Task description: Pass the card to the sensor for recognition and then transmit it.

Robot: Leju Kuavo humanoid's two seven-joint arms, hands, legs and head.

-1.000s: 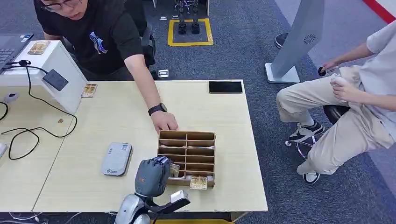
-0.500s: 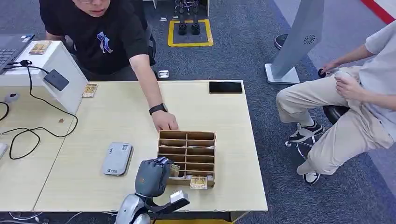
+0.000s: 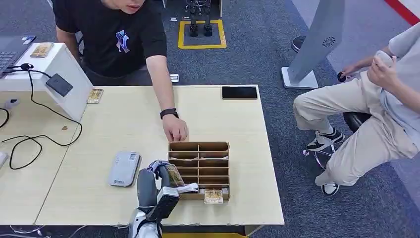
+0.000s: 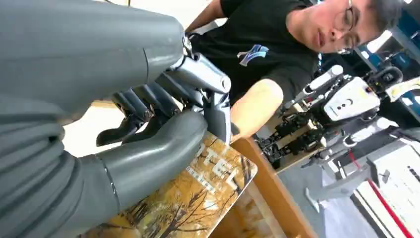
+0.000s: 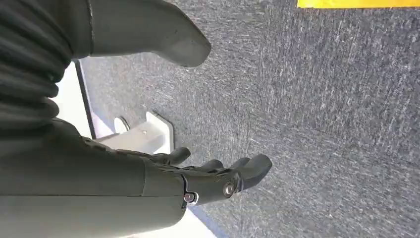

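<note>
- Left hand (image 3: pixel 157 174) pinches a card (image 3: pixel 174 174) between thumb and fingers, just at the left edge of the wooden divider box (image 3: pixel 199 170); in the left wrist view the thumb (image 4: pixel 148 158) lies across the card's (image 4: pixel 198 198) autumn-tree print.
- Card is lifted, tilted, its lower part close over the box's left column of slots.
- Right hand (image 5: pixel 218 181) hangs over grey carpet, fingers loosely apart, holding nothing.
- Box sits on the table (image 3: pixel 124 124) near the front edge; another card (image 3: pixel 213 196) leans at its front right compartment.
- A person's hand (image 3: pixel 176 131) rests on the table touching the box's far left corner, arm reaching in from across the table; watch on the wrist.
- Grey card reader (image 3: pixel 124 168) lies flat just left of the left hand, apart from it.
- White angled stand with a dark sensor pad (image 3: pixel 59 84) at the table's far left; black cable (image 3: pixel 39 141) trails from it.
- Black phone (image 3: pixel 239 92) at the far edge.
- A second person sits to the right on a chair, well apart.
</note>
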